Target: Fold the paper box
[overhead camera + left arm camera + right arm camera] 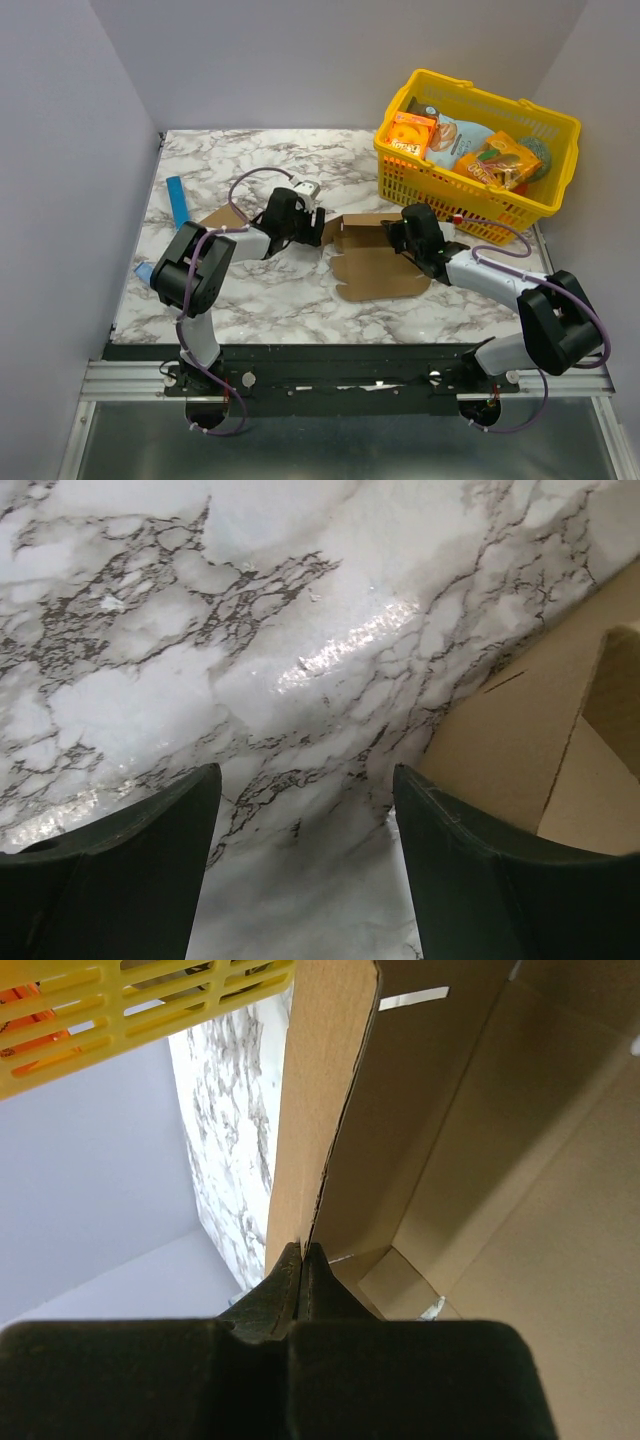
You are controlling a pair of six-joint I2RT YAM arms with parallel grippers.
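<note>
Seen from above: paper box (375,265) flat on marble table (250,295), near yellow basket (440,190). Seen on the wrists: right gripper (303,1252) pinched closed, seemingly on a raised flap edge. Left gripper (305,800) spread wide, empty, just beside the box.

The left pincer (302,780) hung over the marbled table (300,600), its two dark fingers (130,870) spread wide with only bare table showing between them. Just beside the right finger lay the brown paper box (510,740), showing a crease and a short slit.
</note>
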